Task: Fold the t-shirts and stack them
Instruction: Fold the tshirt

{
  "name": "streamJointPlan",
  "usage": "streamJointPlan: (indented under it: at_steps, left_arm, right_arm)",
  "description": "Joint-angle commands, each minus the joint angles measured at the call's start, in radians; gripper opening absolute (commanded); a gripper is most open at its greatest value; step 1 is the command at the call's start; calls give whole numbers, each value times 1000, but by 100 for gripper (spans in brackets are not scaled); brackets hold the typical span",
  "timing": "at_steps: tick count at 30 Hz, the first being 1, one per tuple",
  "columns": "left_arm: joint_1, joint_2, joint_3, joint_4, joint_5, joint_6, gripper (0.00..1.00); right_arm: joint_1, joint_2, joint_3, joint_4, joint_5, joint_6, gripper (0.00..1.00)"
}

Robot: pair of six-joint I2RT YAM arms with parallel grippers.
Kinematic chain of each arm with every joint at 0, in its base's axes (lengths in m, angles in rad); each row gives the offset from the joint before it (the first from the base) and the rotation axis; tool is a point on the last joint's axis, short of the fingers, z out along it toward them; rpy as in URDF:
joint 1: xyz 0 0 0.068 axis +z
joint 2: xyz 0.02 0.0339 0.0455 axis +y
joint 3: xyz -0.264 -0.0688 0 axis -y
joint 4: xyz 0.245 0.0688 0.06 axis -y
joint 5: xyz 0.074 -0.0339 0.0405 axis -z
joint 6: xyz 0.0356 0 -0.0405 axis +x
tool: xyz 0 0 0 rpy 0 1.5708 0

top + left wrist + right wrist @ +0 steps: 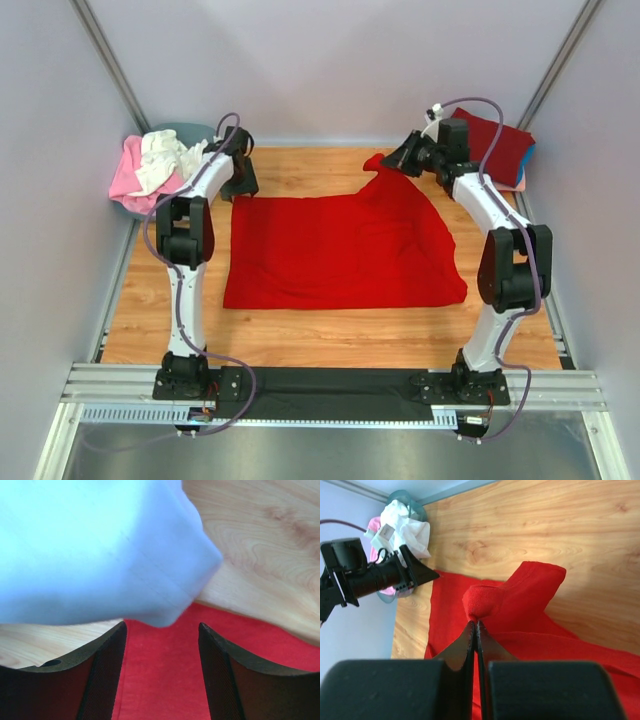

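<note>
Right hand (476, 625) pinches a raised corner of the bright red t-shirt (340, 250); left hand (161, 630) hovers spread, holding nothing. One-sided pulling may skew the fold.

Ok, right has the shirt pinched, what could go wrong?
The right gripper is shut on a small bunch of the red shirt, so it could slip out. The left gripper is open over the far left corner; folding one-handed would skew the cloth. A pale cloth crowds its camera and might snag.
</note>
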Motion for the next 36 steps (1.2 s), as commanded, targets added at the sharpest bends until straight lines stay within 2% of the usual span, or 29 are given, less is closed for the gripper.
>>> streamJointPlan:
  at_steps: [1, 10, 19, 22, 23, 24, 28, 30, 31, 36]
  left_arm:
    - [3, 11, 69, -13, -21, 7, 67]
    - [19, 101, 153, -38, -38, 5, 68]
    - [23, 173, 251, -153, -60, -36, 67]
    - [23, 189, 273, -176, -52, -39, 46]
    - [23, 189, 273, -177, -46, -39, 30]
    - [23, 189, 271, -176, -45, -38, 26]
    - [23, 181, 259, -170, -34, -30, 14]
    - [23, 177, 250, -165, -29, -28, 2]
    - [23, 169, 247, -165, -28, -28, 0]
    - [23, 115, 205, -156, 15, -22, 0]
  right_arm:
    - [6, -75, -47, 66, -50, -19, 0]
    - [23, -150, -157, 79, -70, -30, 0]
    - [26, -203, -249, 99, -76, -30, 0]
    - [26, -218, -262, 96, -75, -33, 0]
    - [26, -226, -265, 94, -73, -35, 0]
    - [26, -227, -269, 92, -72, -35, 0]
    - [26, -226, -263, 85, -69, -51, 0]
    - [25, -212, -254, 76, -72, -65, 0]
    - [25, -206, -240, 71, -70, -71, 0]
    - [17, -169, -183, 28, -53, -104, 0]
